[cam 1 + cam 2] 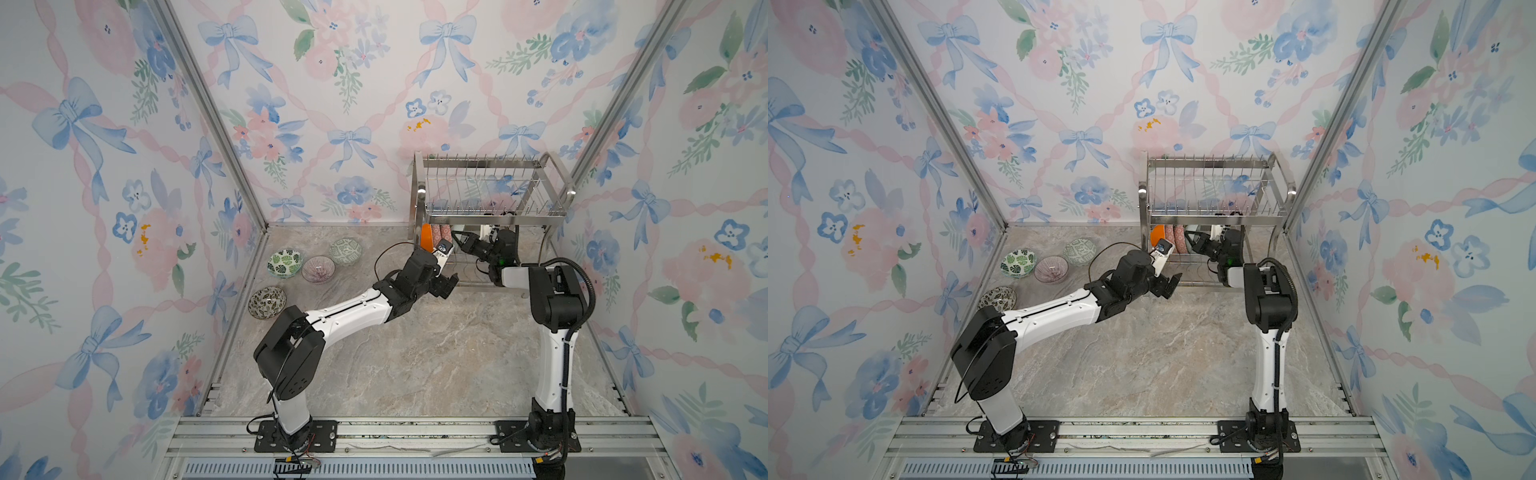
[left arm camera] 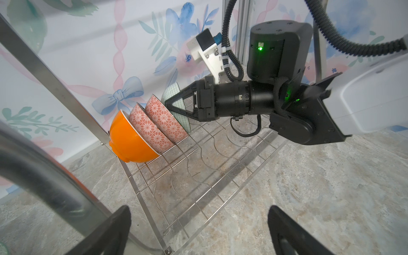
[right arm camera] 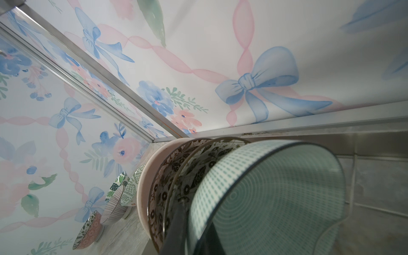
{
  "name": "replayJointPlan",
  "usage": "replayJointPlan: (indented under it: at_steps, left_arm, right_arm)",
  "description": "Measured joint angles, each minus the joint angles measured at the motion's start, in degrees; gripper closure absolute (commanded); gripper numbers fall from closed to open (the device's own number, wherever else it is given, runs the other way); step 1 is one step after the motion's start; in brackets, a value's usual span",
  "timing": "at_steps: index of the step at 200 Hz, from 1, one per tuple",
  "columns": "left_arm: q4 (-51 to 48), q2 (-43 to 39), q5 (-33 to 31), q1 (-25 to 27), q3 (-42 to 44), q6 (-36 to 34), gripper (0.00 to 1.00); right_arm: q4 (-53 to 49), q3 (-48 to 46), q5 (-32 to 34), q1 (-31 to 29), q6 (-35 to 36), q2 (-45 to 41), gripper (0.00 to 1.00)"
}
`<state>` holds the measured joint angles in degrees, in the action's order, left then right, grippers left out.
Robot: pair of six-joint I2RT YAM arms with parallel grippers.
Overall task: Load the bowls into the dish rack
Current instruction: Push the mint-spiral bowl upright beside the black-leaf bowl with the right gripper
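Marble worktop point(image 1: 415, 353), rack point(image 1: 490, 164) in its far right corner: right gripper point(image 2: 170, 105) pinches a teal bowl point(image 2: 171, 91) on the lower tier, left gripper point(image 2: 198, 231) gapes empty nearby, four bowls point(image 1: 318, 269) sit far left.

1. The dish rack point(image 1: 494, 214) is a two-tier rack of shiny steel wire. It stands at the back right of the marbled tabletop point(image 1: 415, 353).
2. An orange bowl point(image 2: 132, 141), pale inside, stands on edge at the left end of the lower tier.
3. A salmon lattice bowl point(image 2: 144, 125) and a second salmon lattice bowl point(image 2: 164, 119) lean on edge right behind it, touching, with dark floral insides.
4. A teal dotted bowl point(image 2: 174, 90) comes next in the row, tilted, with rings inside.
5. Upright on the tabletop, well left of the rack, sit a green leaf bowl point(image 1: 284, 262), a purple-lined bowl point(image 1: 318, 269), a green geometric bowl point(image 1: 345, 251) and a dark leaf bowl point(image 1: 267, 302).
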<state>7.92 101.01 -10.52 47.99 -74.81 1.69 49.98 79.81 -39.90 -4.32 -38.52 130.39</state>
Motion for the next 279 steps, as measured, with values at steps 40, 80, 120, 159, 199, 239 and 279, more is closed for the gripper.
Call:
replayJointPlan:
  at_steps: [40,80,120,159,199,239,279]
  left_arm:
    - [-0.4,0.0,0.0,0.0,0.0,0.0,0.02]
    - [-0.4,0.0,0.0,0.0,0.0,0.0,0.02]
    - [-0.4,0.0,0.0,0.0,0.0,0.0,0.02]
    - [-0.8,0.0,0.0,0.0,0.0,0.0,0.02]
    - [-0.9,0.0,0.0,0.0,0.0,0.0,0.02]
    - [-1.0,0.0,0.0,0.0,0.0,0.0,0.02]
    - [-1.8,0.0,0.0,0.0,0.0,0.0,0.02]
  right_arm:
    - [-1.9,0.0,0.0,0.0,3.0,-0.5,0.85]
    - [-2.9,0.0,0.0,0.0,3.7,-0.6,0.82]
    - [-2.9,-0.4,0.0,0.0,3.7,-0.6,0.78]
    - [-2.9,-0.8,0.0,0.0,3.7,-0.7,0.77]
    - [-2.6,-1.6,0.3,0.0,3.5,-1.1,0.74]
    - [-1.2,-3.9,1.4,0.0,2.8,-2.3,0.7]
    - [0.6,-5.2,2.0,0.0,1.3,-2.7,0.68]
